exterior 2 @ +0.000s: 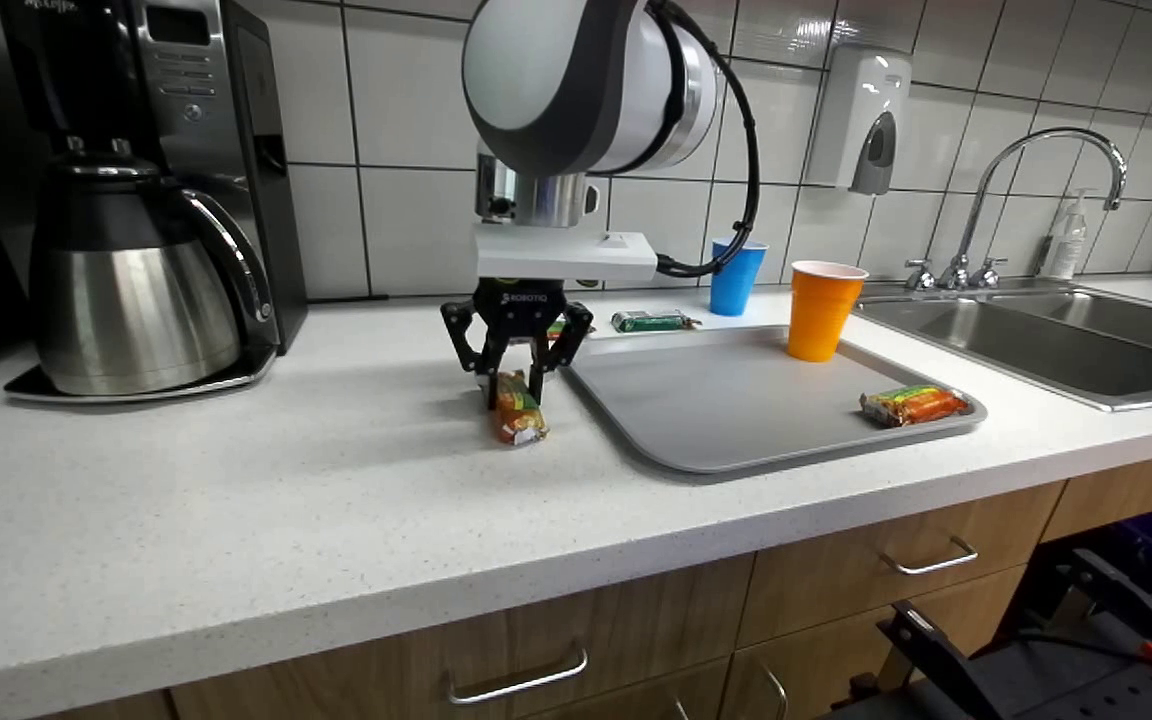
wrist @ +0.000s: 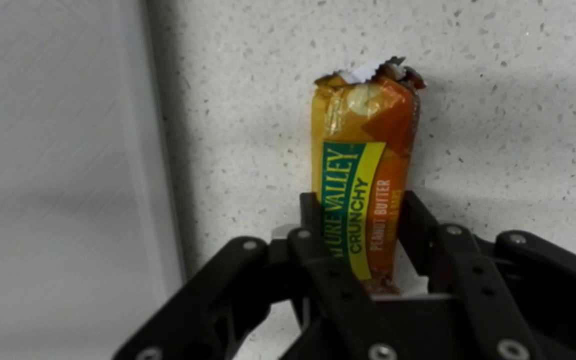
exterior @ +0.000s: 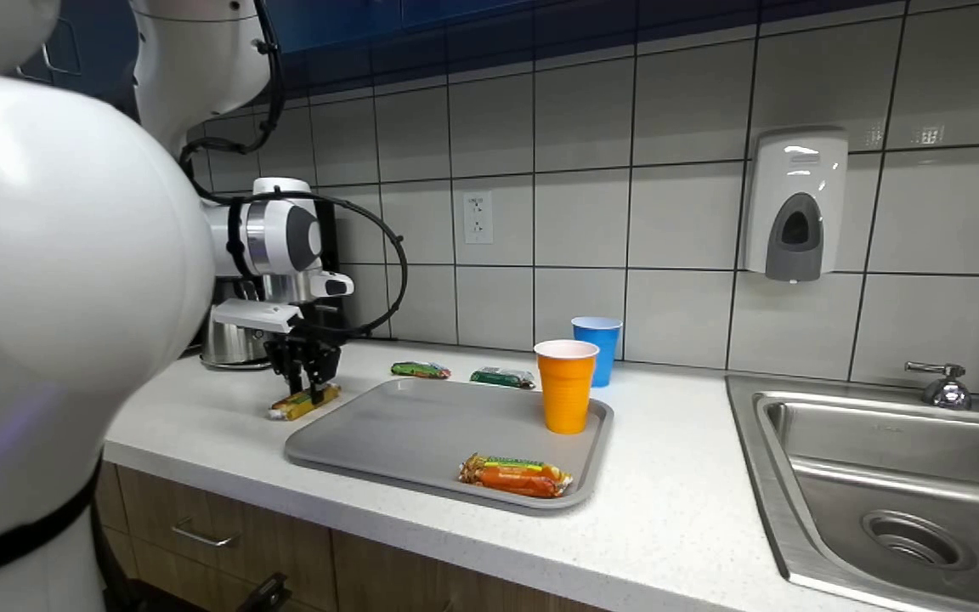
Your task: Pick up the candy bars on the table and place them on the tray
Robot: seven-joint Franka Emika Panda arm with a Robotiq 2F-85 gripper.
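Observation:
The yellow-orange candy bar lies on the white table just beside the tray; it also shows in the wrist view. My gripper points down over it, with a finger against each long side, shut on the bar at table height. Two green bars lie behind the tray, one lighter green and one dark green. In an exterior view the lighter one is partly hidden by my gripper. The flat grey tray also shows at the left in the wrist view.
On the tray stand an orange cup and a wider orange-red packet near a front corner. A blue cup stands behind the tray. A coffee maker with a steel carafe and the steel sink are on the counter.

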